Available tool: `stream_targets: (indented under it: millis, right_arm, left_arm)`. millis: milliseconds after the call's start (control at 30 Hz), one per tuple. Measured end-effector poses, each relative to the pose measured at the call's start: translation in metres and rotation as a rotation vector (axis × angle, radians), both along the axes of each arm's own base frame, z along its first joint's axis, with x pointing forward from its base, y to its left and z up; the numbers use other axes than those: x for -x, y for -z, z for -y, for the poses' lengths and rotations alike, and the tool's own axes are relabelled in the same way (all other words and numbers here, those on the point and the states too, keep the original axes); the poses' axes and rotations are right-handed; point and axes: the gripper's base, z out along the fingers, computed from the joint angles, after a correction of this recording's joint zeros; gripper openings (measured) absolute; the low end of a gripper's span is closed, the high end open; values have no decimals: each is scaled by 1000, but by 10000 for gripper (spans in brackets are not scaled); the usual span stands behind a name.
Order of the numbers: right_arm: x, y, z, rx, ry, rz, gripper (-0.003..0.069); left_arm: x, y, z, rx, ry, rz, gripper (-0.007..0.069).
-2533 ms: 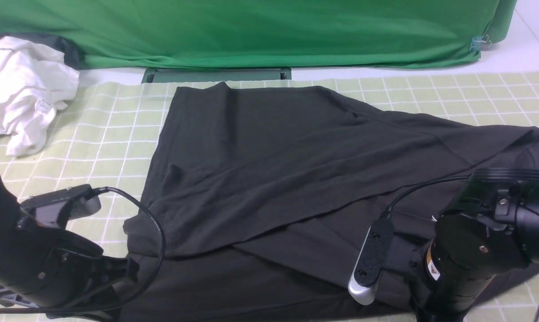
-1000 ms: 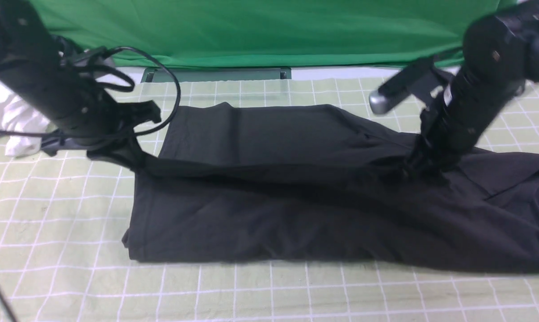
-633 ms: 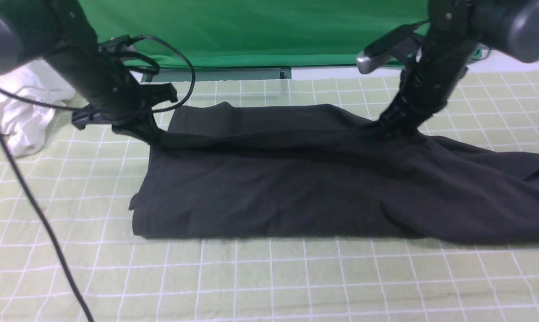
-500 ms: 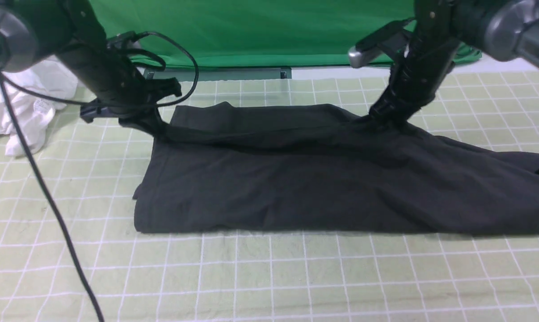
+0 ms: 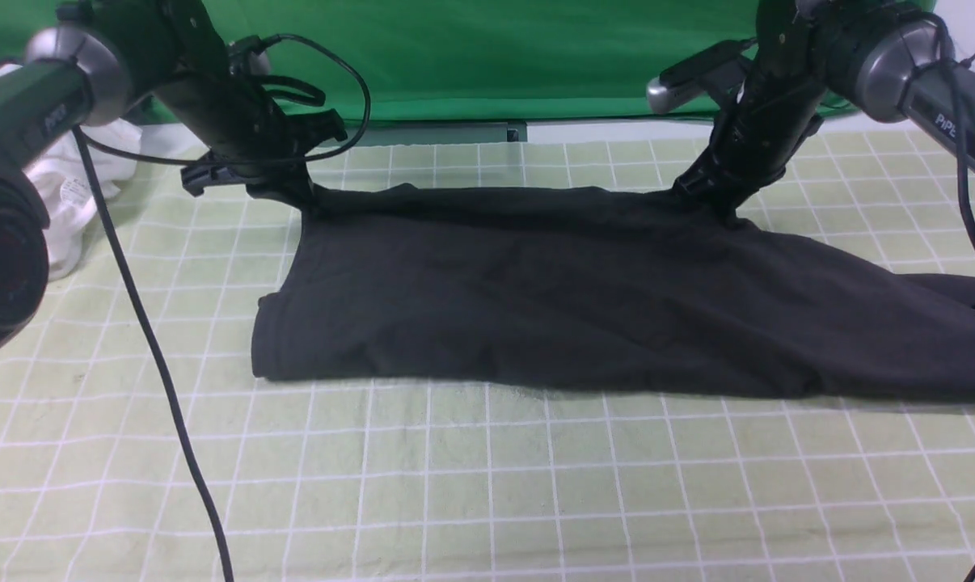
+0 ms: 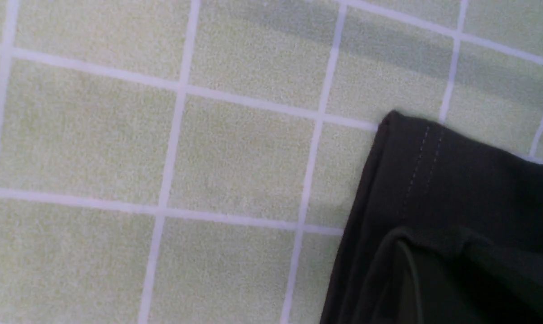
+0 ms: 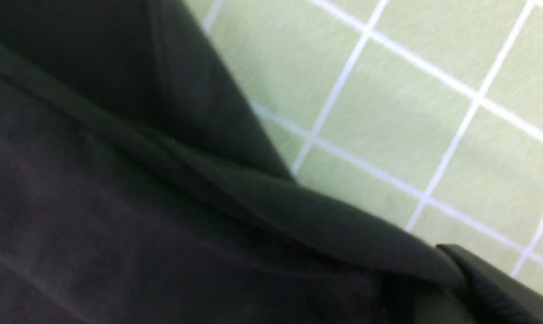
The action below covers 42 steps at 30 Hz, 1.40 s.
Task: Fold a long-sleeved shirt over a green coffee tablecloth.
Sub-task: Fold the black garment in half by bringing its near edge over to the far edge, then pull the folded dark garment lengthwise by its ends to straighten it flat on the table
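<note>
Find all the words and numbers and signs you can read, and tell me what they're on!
"PiPE": on the robot's right arm; a cable covers what may come next.
Small letters on the left arm: too blurry to read surely.
Tag on the white garment: print too small to read.
Black shirt: no words showing.

The shirt [image 5: 536,299] lies on the tablecloth [image 5: 487,477], right of the crumpled garment [image 5: 71,190].

The shirt [image 5: 536,299] is plain black; the tablecloth [image 5: 455,477] pale yellow-green with white grid lines
</note>
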Motion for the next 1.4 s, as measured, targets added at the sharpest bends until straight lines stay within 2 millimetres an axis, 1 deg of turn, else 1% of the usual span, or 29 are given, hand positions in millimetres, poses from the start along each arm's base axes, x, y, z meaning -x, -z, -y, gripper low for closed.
stream_targets:
  millis: [100,200,267,300,333,400,467,500,533,567,633,733,767,833,867,900,933,967,1000,1067,1133,1167,1200,1233,1267,1300,1333,1367,1400]
  right_arm:
    - [-4,-2,-1,-11,-1,40,103]
    - [-7,-4,-1,-22,-3,83,190]
    - [-8,-5,-2,-24,-3,94,255]
    - [-8,-5,-2,-23,-4,95,267]
    - [-8,-5,0,-15,-3,90,319]
    - [-8,-4,1,-6,-2,84,348]
    - [-7,-8,5,0,3,77,370]
    - [-7,-9,6,0,6,78,374]
    - [-7,-13,7,3,7,81,377]
    - [-8,-21,9,2,12,93,381]
    - [-8,-40,10,-2,17,121,379]
    - [-5,-65,11,-7,23,140,360]
    - [-5,-65,11,-7,23,140,357]
    - [-2,-85,12,-10,28,151,294]
    - [-1,-92,13,-13,31,161,262]
    - [0,-95,13,-15,34,166,253]
    - [2,-104,13,-21,38,183,185]
    - [3,-107,14,-23,39,189,164]
    - [10,-123,15,-35,52,212,70]
    - [22,-140,18,-42,61,222,22]
    - [43,-158,27,-44,79,208,3]
    - [51,-157,32,-40,93,183,0]
    - [67,-168,42,-39,109,175,-1]
    - [79,-170,48,-33,120,155,-1]
    - [94,-165,58,-22,141,110,-1]
    - [107,-167,65,-23,161,102,0]
    - [119,-160,75,-25,196,87,10]
    - [122,-157,79,-26,210,83,16]
    - [130,-143,91,-32,254,75,44]
  left_arm:
    - [-1,2,0,1,-5,7,24]
    - [-4,2,0,2,-14,34,37]
    - [-6,0,0,11,-21,49,69]
    - [-6,-2,0,14,-21,54,78]
    - [-8,-10,-1,17,-15,62,130]
    - [-10,-23,-5,16,-8,80,179]
    - [-14,-51,-13,15,-13,133,246]
    - [-15,-61,-16,15,-15,158,269]
    - [-16,-78,-21,13,-19,197,307]
    - [-15,-100,-26,10,-23,248,356]
    - [-11,-126,-29,5,-17,293,424]
    - [-3,-139,-24,37,8,271,456]
    - [-3,-139,-24,37,10,267,456]
    - [0,-137,-19,69,58,234,429]
    - [0,-136,-17,73,73,230,407]
    - [0,-135,-16,76,79,228,394]
    - [0,-133,-14,81,96,222,335]
    - [0,-132,-13,80,103,222,325]
    - [2,-125,-9,106,142,203,229]
    - [11,-116,-5,134,179,154,118]
    - [27,-109,-1,138,202,87,46]
    - [34,-106,0,142,204,63,34]
    - [48,-103,3,147,212,17,20]
    - [58,-101,3,151,214,-12,17]
    - [71,-97,4,152,216,-47,17]
    - [80,-92,5,147,220,-69,20]
    - [86,-89,6,139,229,-80,29]
    - [89,-86,8,131,244,-84,33]
    - [94,-79,10,121,264,-98,59]
